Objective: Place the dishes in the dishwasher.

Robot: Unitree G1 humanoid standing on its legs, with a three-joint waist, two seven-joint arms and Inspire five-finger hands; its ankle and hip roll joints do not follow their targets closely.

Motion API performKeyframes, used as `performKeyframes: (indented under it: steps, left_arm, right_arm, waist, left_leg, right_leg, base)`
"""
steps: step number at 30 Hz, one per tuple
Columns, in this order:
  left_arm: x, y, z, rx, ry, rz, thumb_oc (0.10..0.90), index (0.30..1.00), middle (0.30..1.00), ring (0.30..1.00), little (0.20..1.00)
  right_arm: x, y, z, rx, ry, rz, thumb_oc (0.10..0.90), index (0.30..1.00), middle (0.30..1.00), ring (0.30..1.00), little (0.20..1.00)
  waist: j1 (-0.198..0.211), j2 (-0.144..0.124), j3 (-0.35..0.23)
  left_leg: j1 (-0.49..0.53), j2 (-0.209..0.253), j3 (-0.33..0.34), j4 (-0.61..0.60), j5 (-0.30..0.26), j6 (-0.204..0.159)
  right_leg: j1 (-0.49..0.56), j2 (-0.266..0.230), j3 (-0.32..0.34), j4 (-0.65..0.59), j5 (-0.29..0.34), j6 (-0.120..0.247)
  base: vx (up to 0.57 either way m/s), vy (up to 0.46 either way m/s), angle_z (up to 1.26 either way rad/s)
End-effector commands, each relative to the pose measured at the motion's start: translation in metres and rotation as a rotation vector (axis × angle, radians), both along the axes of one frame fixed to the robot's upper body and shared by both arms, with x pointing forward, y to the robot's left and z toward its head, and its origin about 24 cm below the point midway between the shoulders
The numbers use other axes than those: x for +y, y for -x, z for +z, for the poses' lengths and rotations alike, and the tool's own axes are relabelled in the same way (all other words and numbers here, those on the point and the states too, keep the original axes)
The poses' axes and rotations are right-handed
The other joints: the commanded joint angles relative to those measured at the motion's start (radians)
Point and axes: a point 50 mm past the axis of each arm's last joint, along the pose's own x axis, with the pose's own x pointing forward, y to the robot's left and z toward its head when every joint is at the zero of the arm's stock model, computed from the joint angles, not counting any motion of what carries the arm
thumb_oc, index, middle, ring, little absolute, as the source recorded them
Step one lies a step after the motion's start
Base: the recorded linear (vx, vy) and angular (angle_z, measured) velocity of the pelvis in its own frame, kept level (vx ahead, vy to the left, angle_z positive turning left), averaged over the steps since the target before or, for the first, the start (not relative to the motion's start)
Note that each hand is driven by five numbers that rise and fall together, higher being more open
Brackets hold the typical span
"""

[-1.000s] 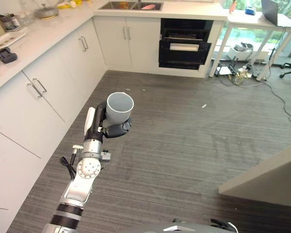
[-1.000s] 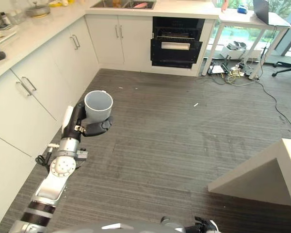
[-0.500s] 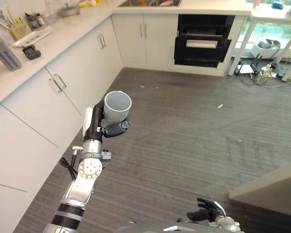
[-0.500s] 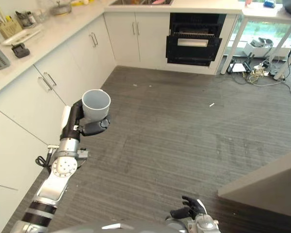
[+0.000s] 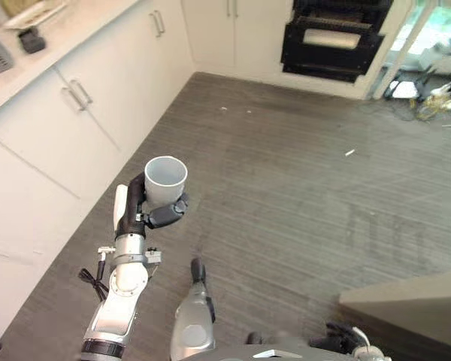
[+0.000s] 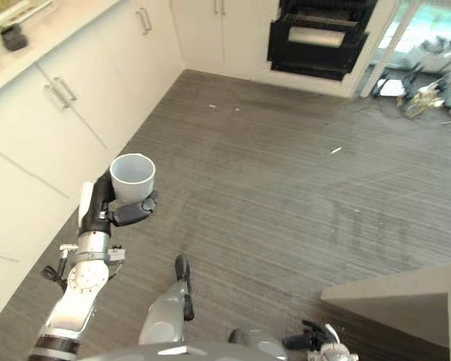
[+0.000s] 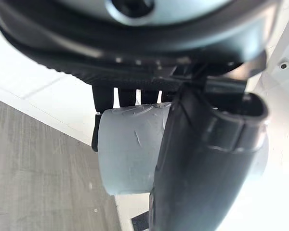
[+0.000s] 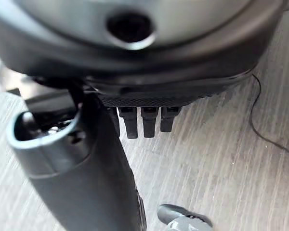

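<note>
A pale grey cup point(image 5: 165, 174) stands upright in my left hand point(image 5: 137, 204), whose fingers and thumb are curled round its lower wall. I hold it over the grey floor, close to the white cabinets. In the left wrist view the cup point(image 7: 127, 154) sits between the fingers and the thumb point(image 7: 202, 163). The black dishwasher point(image 5: 334, 45) stands partly open in the far cabinet row, well away from the cup. My right hand point(image 5: 344, 333) hangs low at the lower right, fingers relaxed with nothing in them; its thumb point(image 8: 101, 183) shows over bare floor.
White cabinets point(image 5: 68, 120) with bar handles run along the left under a countertop point(image 5: 83, 22) bearing small items. A pale table corner point(image 5: 413, 308) juts in at the lower right. Cables and clutter point(image 5: 428, 101) lie at the far right.
The camera has tipped down and shifted, so the kitchen slid up in the picture. My left hand still holds the cup upright, lower in view. The right hand shows at the bottom edge.
</note>
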Motion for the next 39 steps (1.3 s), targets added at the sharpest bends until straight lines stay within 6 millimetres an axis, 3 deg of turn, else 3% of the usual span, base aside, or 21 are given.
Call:
performKeyframes:
  steps: [1,3,5,6,7,8,10,11,12,17,19,20,23,24,26,27,28,31,33,35,39]
  left_arm:
    - [-0.016,-0.022,0.093,-0.444,-0.112,-0.125,0.400,0.300,0.300,0.300,0.300]
    - [-0.020,-0.024,0.099,-0.455,-0.138,-0.156,0.400,0.300,0.300,0.300,0.300]
    - [-0.024,-0.028,0.100,-0.451,-0.157,-0.184,0.400,0.300,0.300,0.300,0.300]
    - [-0.026,-0.030,0.098,-0.439,-0.151,-0.202,0.400,0.300,0.300,0.300,0.300]
    - [-0.026,-0.030,0.098,-0.440,-0.151,-0.201,0.400,0.300,0.300,0.300,0.300]
    - [-0.028,-0.031,0.096,-0.434,-0.142,-0.208,0.400,0.300,0.300,0.300,0.300]
    - [-0.034,-0.032,0.093,-0.425,-0.098,-0.243,0.400,0.300,0.300,0.300,0.300]
    - [-0.034,-0.032,0.093,-0.424,-0.098,-0.243,0.400,0.300,0.300,0.300,0.300]
    - [-0.039,-0.035,0.091,-0.416,-0.075,-0.264,0.400,0.300,0.300,0.300,0.300]
    - [-0.046,-0.037,0.086,-0.387,-0.102,-0.288,0.400,0.300,0.300,0.300,0.300]
    - [-0.045,-0.038,0.088,-0.391,-0.068,-0.293,0.400,0.300,0.300,0.300,0.300]
    - [-0.042,-0.036,0.087,-0.390,-0.050,-0.284,0.400,0.300,0.300,0.300,0.300]
    - [-0.043,-0.036,0.090,-0.398,-0.044,-0.302,0.400,0.300,0.300,0.300,0.300]
    - [-0.041,-0.035,0.092,-0.401,-0.049,-0.306,0.400,0.300,0.300,0.300,0.300]
    - [-0.042,-0.035,0.092,-0.400,-0.048,-0.307,0.400,0.300,0.300,0.300,0.300]
    - [-0.038,-0.033,0.088,-0.385,-0.022,-0.304,0.400,0.300,0.300,0.300,0.300]
    - [-0.038,-0.033,0.088,-0.385,-0.020,-0.304,0.400,0.300,0.300,0.300,0.300]
    - [-0.035,-0.031,0.084,-0.368,-0.019,-0.290,0.400,0.300,0.300,0.300,0.300]
    - [-0.040,-0.030,0.080,-0.354,-0.007,-0.298,0.400,0.300,0.300,0.300,0.300]
    - [-0.042,-0.027,0.078,-0.345,-0.025,-0.322,0.400,0.300,0.300,0.300,0.300]
    - [-0.051,-0.027,0.079,-0.338,-0.043,-0.382,0.400,0.300,0.300,0.300,0.300]
  right_arm:
    - [0.003,-0.031,0.006,-0.147,-0.015,-0.051,0.800,0.900,0.900,0.900,0.900]
    - [0.009,-0.037,0.006,-0.179,-0.039,-0.065,0.800,0.900,0.900,0.900,0.900]
    - [0.014,-0.053,0.009,-0.228,-0.056,-0.042,0.800,0.900,0.900,0.900,0.900]
    - [0.016,-0.060,0.011,-0.248,-0.061,-0.030,0.800,0.900,0.900,0.900,0.900]
    - [0.016,-0.061,0.011,-0.249,-0.060,-0.030,0.800,0.900,0.900,0.900,0.900]
    - [0.018,-0.065,0.012,-0.263,-0.066,-0.022,0.800,0.900,0.900,0.900,0.900]
    - [0.014,-0.059,0.011,-0.235,-0.053,-0.001,0.800,0.900,0.900,0.900,0.900]
    - [0.014,-0.059,0.011,-0.235,-0.054,0.000,0.800,0.900,0.900,0.900,0.900]
    - [0.011,-0.047,0.008,-0.195,-0.046,-0.021,0.800,0.900,0.900,0.900,0.900]
    - [0.006,-0.002,-0.001,-0.020,-0.027,-0.050,0.800,0.900,0.900,0.900,0.900]
    - [-0.001,0.007,-0.001,0.020,-0.023,-0.058,0.800,0.900,0.900,0.900,0.900]
    - [-0.010,0.015,0.001,0.024,-0.012,-0.092,0.800,0.900,0.900,0.900,0.900]
    - [-0.016,0.011,0.003,0.004,0.003,-0.114,0.800,0.900,0.900,0.900,0.900]
    - [-0.018,0.007,0.004,-0.021,0.004,-0.150,0.800,0.900,0.900,0.900,0.900]
    - [-0.018,0.007,0.004,-0.021,0.003,-0.151,0.800,0.900,0.900,0.900,0.900]
    - [-0.022,-0.006,0.008,-0.073,0.016,-0.162,0.800,0.900,0.900,0.900,0.900]
    - [-0.023,-0.006,0.008,-0.072,0.018,-0.162,0.800,0.900,0.900,0.900,0.900]
    - [-0.027,-0.022,0.012,-0.125,0.033,-0.140,0.800,0.900,0.900,0.900,0.900]
    - [-0.028,-0.032,0.015,-0.155,0.050,-0.111,0.800,0.900,0.900,0.900,0.900]
    - [-0.020,-0.038,0.013,-0.150,0.042,-0.067,0.800,0.900,0.900,0.900,0.900]
    - [-0.012,-0.028,0.007,-0.110,0.023,-0.076,0.800,0.900,0.900,0.900,0.900]
  waist:
    - [-0.038,0.011,-0.065]
    - [-0.072,0.043,-0.052]
    - [-0.111,0.068,-0.024]
    - [-0.148,0.079,0.000]
    - [-0.149,0.083,-0.003]
    - [-0.168,0.082,0.004]
    - [-0.216,0.061,0.001]
    - [-0.221,0.065,0.001]
    - [-0.255,0.047,-0.005]
    - [-0.287,0.046,-0.013]
    - [-0.287,0.047,-0.021]
    - [-0.276,0.010,-0.010]
    - [-0.238,-0.025,0.025]
    - [-0.218,-0.040,0.034]
    - [-0.215,-0.039,0.034]
    - [-0.192,-0.029,0.033]
    - [-0.190,-0.031,0.033]
    - [-0.175,-0.015,0.027]
    - [-0.155,0.007,0.022]
    - [-0.139,0.021,-0.010]
    - [-0.134,0.001,-0.038]
  left_leg:
    - [0.065,0.051,-0.064,-0.211,0.118,-0.100]
    - [0.141,0.037,-0.073,-0.219,0.068,-0.065]
    - [0.213,0.022,-0.103,-0.231,0.017,-0.040]
    - [0.275,-0.005,-0.146,-0.240,-0.022,-0.033]
    - [0.270,0.000,-0.147,-0.240,-0.019,-0.034]
    - [0.297,-0.017,-0.166,-0.240,-0.038,-0.038]
    - [0.378,-0.057,-0.227,-0.240,-0.116,-0.059]
    - [0.377,-0.053,-0.231,-0.240,-0.114,-0.059]
    - [0.415,-0.071,-0.274,-0.240,-0.156,-0.074]
    - [0.485,-0.046,-0.340,-0.194,-0.201,-0.097]
    - [0.419,-0.035,-0.340,0.054,-0.146,-0.136]
    - [0.318,-0.007,-0.291,0.330,-0.054,-0.163]
    - [0.178,0.023,-0.217,0.578,-0.055,-0.198]
    - [0.095,0.092,-0.112,0.566,-0.044,-0.208]
    - [0.097,0.093,-0.110,0.568,-0.047,-0.208]
    - [0.025,0.147,-0.055,0.393,-0.028,-0.202]
    - [0.035,0.142,-0.050,0.383,-0.027,-0.202]
    - [0.042,0.158,-0.063,0.141,-0.010,-0.187]
    - [0.056,0.193,-0.187,-0.150,0.052,-0.197]
    - [0.057,0.192,-0.225,-0.163,0.092,-0.216]
    - [0.056,0.143,-0.197,-0.112,0.079,-0.198]
  right_leg:
    - [0.069,-0.183,0.055,0.217,0.497,0.182]
    - [-0.024,-0.166,0.070,0.423,0.558,0.177]
    - [-0.143,-0.092,0.088,0.565,0.490,0.169]
    - [-0.282,-0.038,0.088,0.583,0.390,0.160]
    - [-0.286,-0.034,0.085,0.580,0.395,0.157]
    - [-0.334,-0.032,0.075,0.512,0.361,0.145]
    - [-0.407,-0.043,0.067,0.119,0.307,0.119]
    - [-0.396,-0.040,0.060,0.098,0.318,0.118]
    - [-0.420,-0.027,0.147,-0.079,0.333,0.129]
    - [-0.392,-0.004,0.215,-0.097,0.369,0.119]
    - [-0.339,0.001,0.188,-0.116,0.361,0.074]
    - [-0.264,-0.017,0.166,-0.129,0.331,0.046]
    - [-0.178,-0.036,0.143,-0.159,0.303,0.016]
    - [-0.115,-0.053,0.120,-0.190,0.287,0.008]
    - [-0.112,-0.052,0.121,-0.194,0.287,0.008]
    - [-0.045,-0.055,0.114,-0.221,0.255,0.016]
    - [-0.041,-0.059,0.116,-0.223,0.254,0.016]
    - [-0.003,-0.055,0.137,-0.225,0.212,0.034]
    - [0.052,-0.069,0.173,-0.203,0.158,0.058]
    - [0.117,-0.076,0.235,-0.206,0.133,0.080]
    - [0.105,-0.125,0.251,-0.145,0.232,0.119]
  base:
    - [0.51,0.264,-0.01]
    - [0.55,0.287,0.02]
    - [0.71,0.257,0.42]
    - [0.58,0.150,0.59]
    - [0.54,0.081,0.59]
    - [0.57,-0.039,0.44]
    - [0.80,-0.128,0.69]
    - [0.70,-0.221,0.76]
    - [0.40,-0.118,0.80]
    - [0.48,-0.239,1.34]
    - [0.40,-0.357,0.16]
    - [0.57,-0.527,-0.23]
    - [0.34,-0.300,0.46]
    - [0.37,-0.245,0.13]
    - [0.37,-0.046,-0.22]
    - [0.49,0.028,-0.11]
    - [0.67,0.064,-0.45]
    - [0.48,0.161,-0.49]
    - [0.71,0.216,-0.62]
    - [0.78,0.173,-0.64]
    - [0.44,0.111,-0.59]
